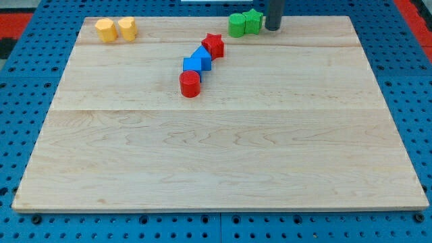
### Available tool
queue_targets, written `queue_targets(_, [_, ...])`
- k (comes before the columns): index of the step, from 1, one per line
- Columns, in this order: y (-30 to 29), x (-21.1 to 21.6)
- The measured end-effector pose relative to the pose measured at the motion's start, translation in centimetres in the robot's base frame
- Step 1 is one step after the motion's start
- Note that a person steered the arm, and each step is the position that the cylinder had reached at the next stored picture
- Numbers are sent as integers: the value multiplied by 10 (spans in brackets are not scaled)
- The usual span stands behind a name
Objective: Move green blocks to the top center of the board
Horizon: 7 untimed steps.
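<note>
Green pair nearly home at the far edge, tip pressed in from the view's right.

Near half of the tabletop (223, 169) bare. Farther in, a diagonal chain: red cylinder (190, 84), two blue blocks (198, 62), red star (213, 44), touching one another, clear of the green pair's short path. At the far left corner, two yellow blocks (115, 29). At the far edge, just right of center: green block (236, 25) and green star (253, 20), touching. My tip (272, 28) just beside the star. No pincer here, only a rod. Judged final nudging; next, a short leftward push, stopping short of the red star.
</note>
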<state>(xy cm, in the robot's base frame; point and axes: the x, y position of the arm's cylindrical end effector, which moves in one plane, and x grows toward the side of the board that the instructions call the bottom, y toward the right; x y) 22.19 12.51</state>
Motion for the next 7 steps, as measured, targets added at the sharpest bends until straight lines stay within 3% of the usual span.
queue_targets(1, [31,-17])
queue_targets(3, [28,-31])
queue_targets(5, [-30,-29])
queue_targets(6, [-57,-18])
queue_targets(7, [-57,23])
